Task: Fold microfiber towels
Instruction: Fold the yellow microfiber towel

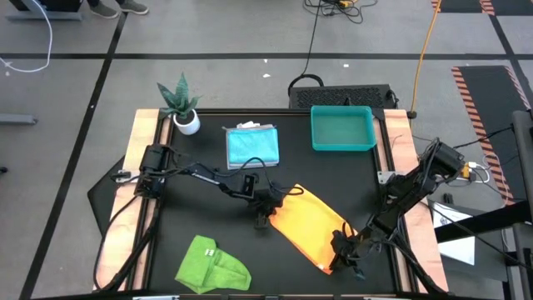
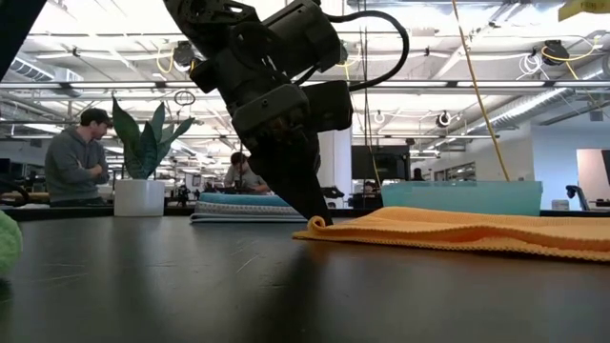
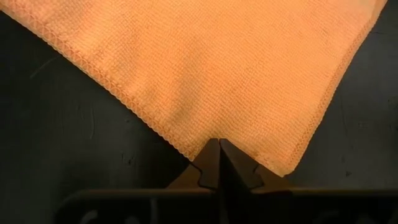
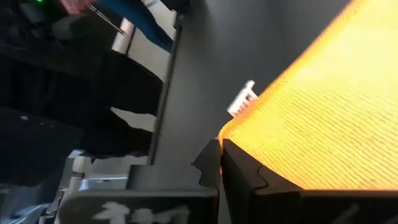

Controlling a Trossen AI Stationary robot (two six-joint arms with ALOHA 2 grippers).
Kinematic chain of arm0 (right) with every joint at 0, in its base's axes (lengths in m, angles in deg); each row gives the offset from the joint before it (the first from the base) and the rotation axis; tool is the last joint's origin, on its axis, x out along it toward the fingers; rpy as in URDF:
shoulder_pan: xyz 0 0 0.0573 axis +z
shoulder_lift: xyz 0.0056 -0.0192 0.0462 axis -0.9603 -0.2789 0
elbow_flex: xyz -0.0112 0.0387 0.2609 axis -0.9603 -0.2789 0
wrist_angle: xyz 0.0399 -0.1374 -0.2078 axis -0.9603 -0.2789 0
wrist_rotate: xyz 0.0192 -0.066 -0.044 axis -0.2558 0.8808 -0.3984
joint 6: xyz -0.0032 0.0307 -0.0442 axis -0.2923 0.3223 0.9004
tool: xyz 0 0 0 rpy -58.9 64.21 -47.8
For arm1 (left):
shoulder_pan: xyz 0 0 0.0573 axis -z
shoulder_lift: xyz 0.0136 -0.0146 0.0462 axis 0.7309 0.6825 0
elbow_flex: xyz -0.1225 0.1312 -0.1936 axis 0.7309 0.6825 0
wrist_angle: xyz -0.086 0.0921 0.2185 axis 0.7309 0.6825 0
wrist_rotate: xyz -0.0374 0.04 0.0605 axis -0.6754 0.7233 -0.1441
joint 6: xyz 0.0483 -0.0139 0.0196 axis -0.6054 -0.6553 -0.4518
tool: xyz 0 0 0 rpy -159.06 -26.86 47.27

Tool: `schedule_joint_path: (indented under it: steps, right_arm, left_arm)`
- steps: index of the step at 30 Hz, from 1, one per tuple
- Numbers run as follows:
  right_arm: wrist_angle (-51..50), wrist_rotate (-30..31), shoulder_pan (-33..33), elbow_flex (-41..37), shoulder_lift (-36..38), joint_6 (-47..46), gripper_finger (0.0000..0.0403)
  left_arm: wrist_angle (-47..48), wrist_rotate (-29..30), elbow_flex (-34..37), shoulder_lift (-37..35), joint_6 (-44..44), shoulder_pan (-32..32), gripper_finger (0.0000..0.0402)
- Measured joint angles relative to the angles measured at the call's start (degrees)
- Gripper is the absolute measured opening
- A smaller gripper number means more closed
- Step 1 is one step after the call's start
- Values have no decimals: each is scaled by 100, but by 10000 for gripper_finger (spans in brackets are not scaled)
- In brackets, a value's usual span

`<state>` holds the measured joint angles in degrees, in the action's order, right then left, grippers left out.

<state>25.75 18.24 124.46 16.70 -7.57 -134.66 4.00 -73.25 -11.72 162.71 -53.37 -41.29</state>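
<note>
A bright open workshop, with one standing and one seated person, is seen beyond the black counter. The yellow-orange towel is spread flat at centre-right. One edge is pinched by the closed left tool, the near corner by the closed right tool. The lime green towel is crumpled at the front.

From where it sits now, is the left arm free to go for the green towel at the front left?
Probably not yet. The left gripper is shut on a corner of the orange towel, and the right gripper is pinching the opposite end. The green towel lies apart, nothing between, so release first.
</note>
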Motion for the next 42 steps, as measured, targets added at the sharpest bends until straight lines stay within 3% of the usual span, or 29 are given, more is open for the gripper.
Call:
schedule_joint_path:
  steps: [7,16,25,27,30,34,37,39,42]
  right_arm:
    - [710,-278,-1,1,-644,-165,0]
    - [855,-256,6,15,-736,-235,5]
    - [1323,-524,-27,-7,-634,-284,99]
    - [1272,-784,-72,-7,-406,-290,120]
    - [634,-711,-84,-4,79,-469,128]
    - [-1066,-3,-64,-4,801,-894,100]
    - [-2130,379,-39,-7,1178,-1234,43]
    - [-2356,374,-33,-29,1249,-1278,12]
    - [-2191,293,-33,-277,1198,-1480,7]
  left_arm:
    - [0,2,0,0,13,0,6]
    - [2,0,0,-2,-4,-18,7]
    - [2,0,0,-2,-7,-78,8]
    - [2,0,0,-2,-20,-76,6]
    - [0,0,0,-4,-50,-93,3]
    - [7,-4,0,-4,-66,-132,10]
    - [24,-57,0,-4,-65,-157,4]
    - [28,-76,0,-4,-65,-160,3]
    - [33,-88,0,-4,-71,-168,9]
